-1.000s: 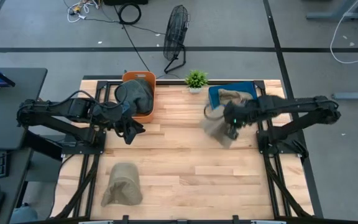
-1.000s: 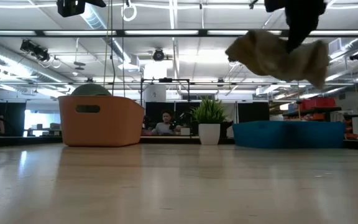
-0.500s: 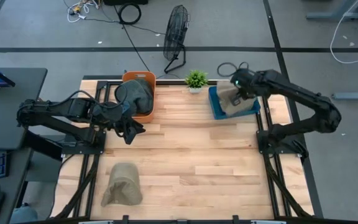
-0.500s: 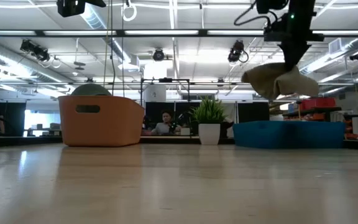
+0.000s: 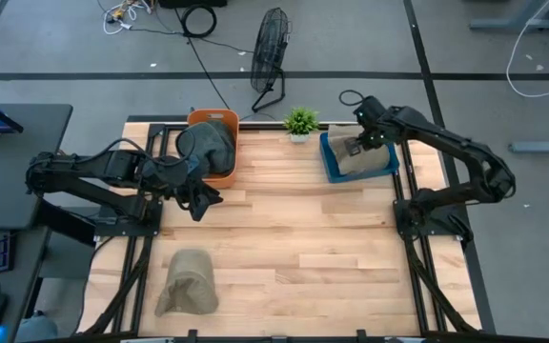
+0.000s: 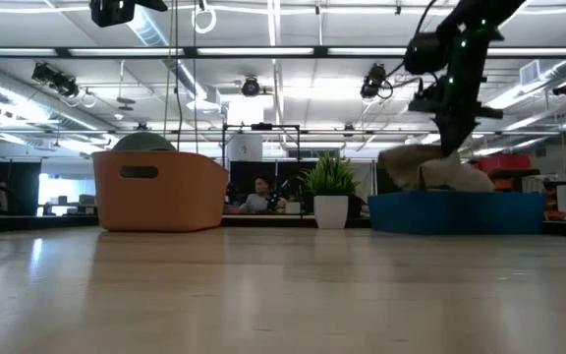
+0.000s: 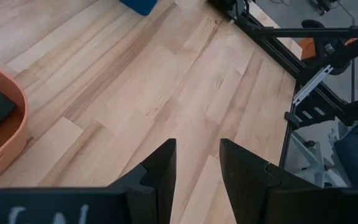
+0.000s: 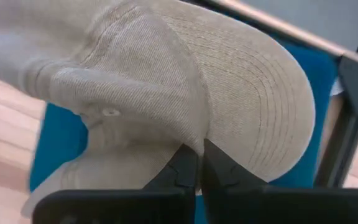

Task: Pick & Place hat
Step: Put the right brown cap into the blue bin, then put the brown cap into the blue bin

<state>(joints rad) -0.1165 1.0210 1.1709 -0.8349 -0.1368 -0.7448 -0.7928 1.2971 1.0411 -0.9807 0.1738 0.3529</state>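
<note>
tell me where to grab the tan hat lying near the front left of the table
Judging by its pose, take the tan hat from straight above, pinching the soft crown near its middle. It lies flat and crumpled on the wooden table with bare wood all around. The open left pincer is nearest.

High view: overhead, facing straight down; takes in the whole wooden table [image 5: 274, 238], both arms and the surrounding floor.
Low view: at tabletop level, facing across the boards into the room (ceiling lights beyond); shares the orange bin [image 6: 160, 190], potted plant [image 6: 331, 192] and blue tray [image 6: 455, 211] with the overhead.
Left wrist view: looks down past its own fingers [image 7: 160, 168] at bare planks, fairly near.
Right wrist view: very close on a tan hat [image 8: 185, 87] above the blue tray.
</note>
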